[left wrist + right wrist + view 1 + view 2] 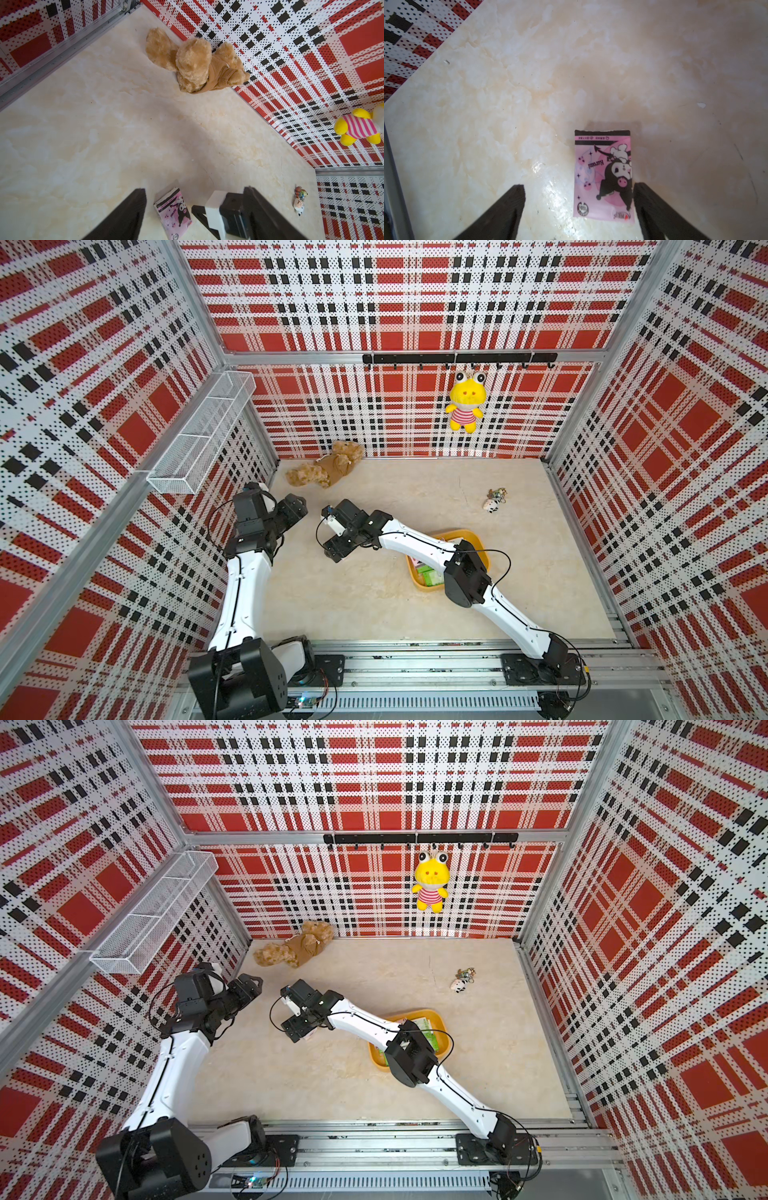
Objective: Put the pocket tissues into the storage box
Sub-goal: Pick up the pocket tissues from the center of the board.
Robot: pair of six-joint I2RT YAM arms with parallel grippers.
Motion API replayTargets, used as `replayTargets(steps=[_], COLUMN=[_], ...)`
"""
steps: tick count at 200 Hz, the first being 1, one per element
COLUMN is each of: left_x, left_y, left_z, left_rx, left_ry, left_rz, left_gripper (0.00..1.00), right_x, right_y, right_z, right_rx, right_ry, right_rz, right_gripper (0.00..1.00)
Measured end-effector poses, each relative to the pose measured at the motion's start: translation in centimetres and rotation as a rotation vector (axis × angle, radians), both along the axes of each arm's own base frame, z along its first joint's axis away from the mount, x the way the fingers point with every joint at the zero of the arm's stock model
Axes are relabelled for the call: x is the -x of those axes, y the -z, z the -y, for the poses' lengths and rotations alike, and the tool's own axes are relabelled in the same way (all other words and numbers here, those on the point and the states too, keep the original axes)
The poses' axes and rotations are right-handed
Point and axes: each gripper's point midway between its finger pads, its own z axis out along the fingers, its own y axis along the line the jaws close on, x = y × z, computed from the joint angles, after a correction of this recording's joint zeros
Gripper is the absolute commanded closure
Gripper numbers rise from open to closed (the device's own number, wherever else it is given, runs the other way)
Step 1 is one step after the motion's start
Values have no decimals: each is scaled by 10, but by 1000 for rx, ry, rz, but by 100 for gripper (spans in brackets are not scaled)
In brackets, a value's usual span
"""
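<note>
Right gripper (579, 186) jaws wide, pink tissue pack (604, 176) flat between them on glossy beige marble-look tabletop (488, 124). Left gripper (195, 189) wide too. Red-plaid perforated walls (415, 302) all round.

Light was bright and even. Both top views bent the plaid walls (104, 364) outward at the edges. In the right wrist view, glare gleamed on the worktop (550, 187) beside the pink tissue pack (602, 176), which cast a soft shadow past its far edge.
</note>
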Motion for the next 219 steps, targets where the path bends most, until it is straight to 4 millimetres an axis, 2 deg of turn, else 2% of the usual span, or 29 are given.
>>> replayTargets(steps=[33, 84, 114, 162, 195, 219], left_x=[0, 0, -3, -3, -3, -3], left_y=[0, 1, 9, 12, 12, 12], left_z=[0, 0, 0, 0, 0, -1], left_rx=[-3, -13, -9, -7, -8, -8], left_ry=[3, 11, 17, 18, 18, 18], left_rz=[-1, -2, -23, -31, -30, -31], left_gripper=[20, 20, 20, 20, 20, 20], right_x=[-1, -2, 1, 5, 8, 9], right_y=[2, 14, 26, 29, 36, 43], right_z=[-3, 7, 15, 15, 17, 19], right_rx=[-2, 53, 100, 126, 143, 156], right_ry=[-1, 6, -5, -20, -27, -30], right_rz=[-1, 0, -1, 8, 0, -7], right_gripper=[13, 13, 12, 13, 18, 25])
